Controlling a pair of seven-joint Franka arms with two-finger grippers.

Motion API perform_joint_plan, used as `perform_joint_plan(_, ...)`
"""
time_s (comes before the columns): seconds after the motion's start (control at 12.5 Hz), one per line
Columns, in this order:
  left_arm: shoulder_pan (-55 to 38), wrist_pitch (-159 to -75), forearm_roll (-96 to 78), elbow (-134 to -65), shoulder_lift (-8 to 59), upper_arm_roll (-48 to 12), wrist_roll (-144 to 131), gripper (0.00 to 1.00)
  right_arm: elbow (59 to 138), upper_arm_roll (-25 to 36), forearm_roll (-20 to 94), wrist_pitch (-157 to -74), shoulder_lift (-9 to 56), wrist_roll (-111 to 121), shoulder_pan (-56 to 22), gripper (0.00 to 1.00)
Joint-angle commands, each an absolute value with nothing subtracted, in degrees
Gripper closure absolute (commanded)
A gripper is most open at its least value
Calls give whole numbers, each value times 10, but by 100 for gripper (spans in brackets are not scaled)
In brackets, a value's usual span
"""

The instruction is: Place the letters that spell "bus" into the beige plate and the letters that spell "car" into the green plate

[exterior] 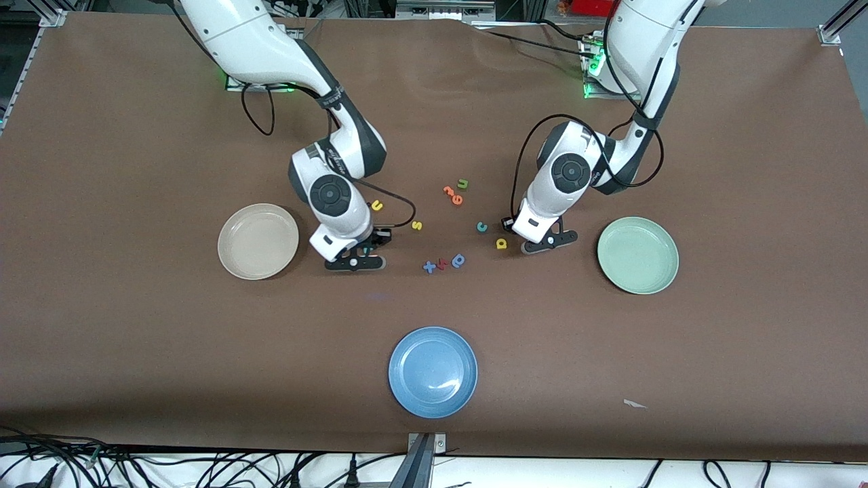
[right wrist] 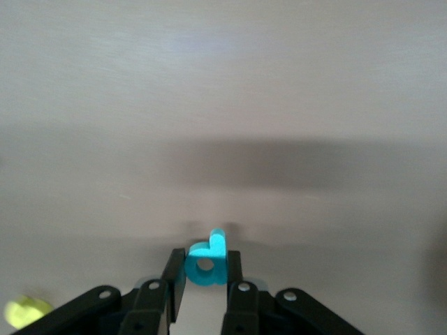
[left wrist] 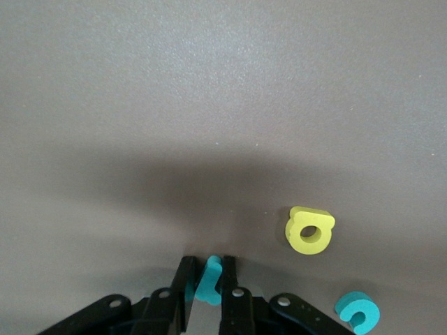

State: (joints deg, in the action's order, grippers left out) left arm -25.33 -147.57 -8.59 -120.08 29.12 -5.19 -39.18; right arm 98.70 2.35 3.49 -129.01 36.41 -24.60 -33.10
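My right gripper is down at the table beside the beige plate, shut on the teal b. The yellow u and yellow s lie close by on the table. My left gripper is low between the letters and the green plate, shut on the small teal r. The yellow a and teal c lie next to it. Both plates hold nothing.
A blue plate sits nearer the front camera, mid-table. A blue x, a red letter and a blue a lie in a row between the grippers. A green u and orange letters lie farther back.
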Motion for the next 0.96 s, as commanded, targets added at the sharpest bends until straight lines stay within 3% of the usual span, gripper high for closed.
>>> perform_joint_plan(0.0,-257,-1483,-92,-1207,287,-50,-385,95,1005,71,41,-1207,314,-163,-330,89)
perform_joint_plan(0.24,-249,-1476,-91,-1203,269,-47,-385,100,1053,118,41,-1173,272,-104,-330,89)
perform_joint_plan(0.72,-143,-1366,-91,-1201,185,-47,-264,100,1138,152,41,-1250,286,-55,-316,86)
perform_joint_plan(0.8,-120,-1349,-91,-1201,179,-46,-230,100,1136,152,42,-1246,287,-60,-316,57)
perform_joint_plan(0.88,-95,-1338,-91,-1201,176,-46,-191,100,1136,152,43,-1245,287,-62,-316,4)
